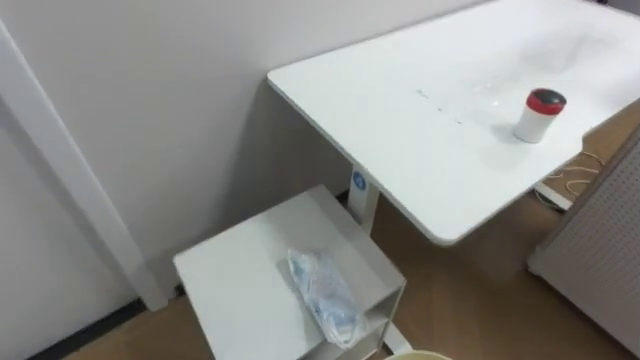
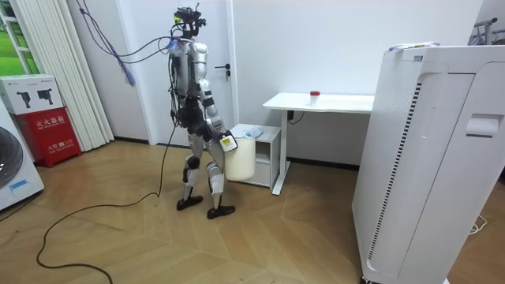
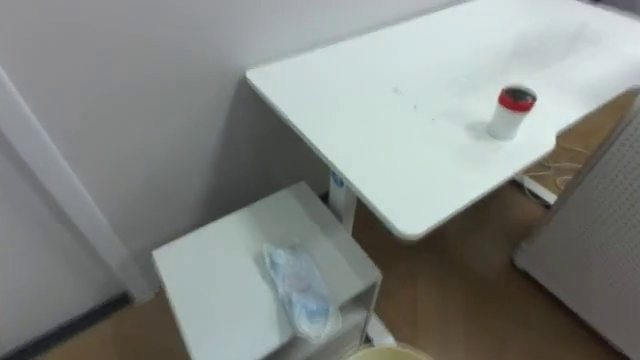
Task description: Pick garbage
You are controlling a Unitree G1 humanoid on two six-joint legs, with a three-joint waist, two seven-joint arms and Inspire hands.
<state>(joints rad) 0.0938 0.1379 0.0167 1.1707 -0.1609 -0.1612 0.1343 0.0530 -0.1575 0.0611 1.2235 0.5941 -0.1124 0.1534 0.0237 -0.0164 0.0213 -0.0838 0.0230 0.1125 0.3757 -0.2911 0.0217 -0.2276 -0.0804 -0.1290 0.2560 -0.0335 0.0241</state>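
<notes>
A crumpled clear plastic wrapper (image 1: 325, 292) lies on top of a low white side cabinet (image 1: 240, 280), near its front right corner. In the room view I stand on the wooden floor facing that cabinet (image 2: 264, 134), close to it. My right hand (image 2: 227, 143) hangs at hip height just short of the cabinet, holding a cream bin (image 2: 241, 158) by its rim. The bin's rim (image 1: 430, 355) shows at the bottom edge of the eye views. A small white container with a red cap (image 1: 540, 114) stands upright on the white desk (image 1: 400, 110) beyond the cabinet.
A tall white appliance (image 2: 426, 158) stands on the room view's right, and its perforated side (image 1: 600, 260) shows beside the desk. White cables (image 1: 565, 180) lie on the floor under the desk. A wall runs behind the cabinet and desk. Open wooden floor lies behind me.
</notes>
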